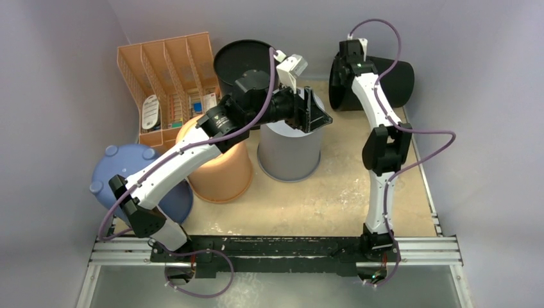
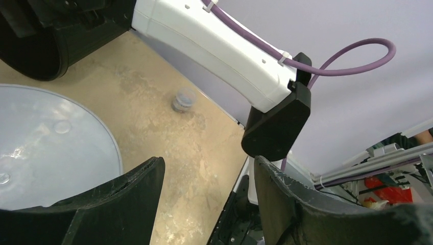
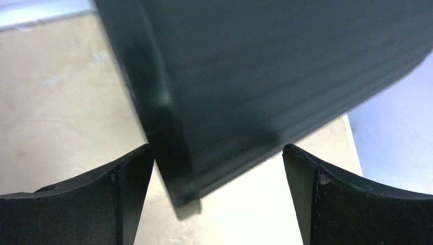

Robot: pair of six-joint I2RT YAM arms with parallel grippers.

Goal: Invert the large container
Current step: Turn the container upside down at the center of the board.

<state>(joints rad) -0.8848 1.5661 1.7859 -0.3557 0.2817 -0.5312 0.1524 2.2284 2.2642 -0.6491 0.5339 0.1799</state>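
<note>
Nearest in, the left gripper (image 1: 313,110) hangs over the upturned grey bucket (image 1: 289,154), jaws apart with nothing between them. Out at the far right the large black container (image 1: 390,80) lies on its side, rim to the left. The right gripper (image 3: 217,153) is spread wide and straddles that rim, with a clear gap at its right finger.

White shells, chunky black joints on left arm (image 1: 172,164) and right arm (image 1: 374,102). Purple cables (image 2: 357,50) zip-tied along both. Black fingers (image 2: 117,206), kinda scuffed edges.
</note>
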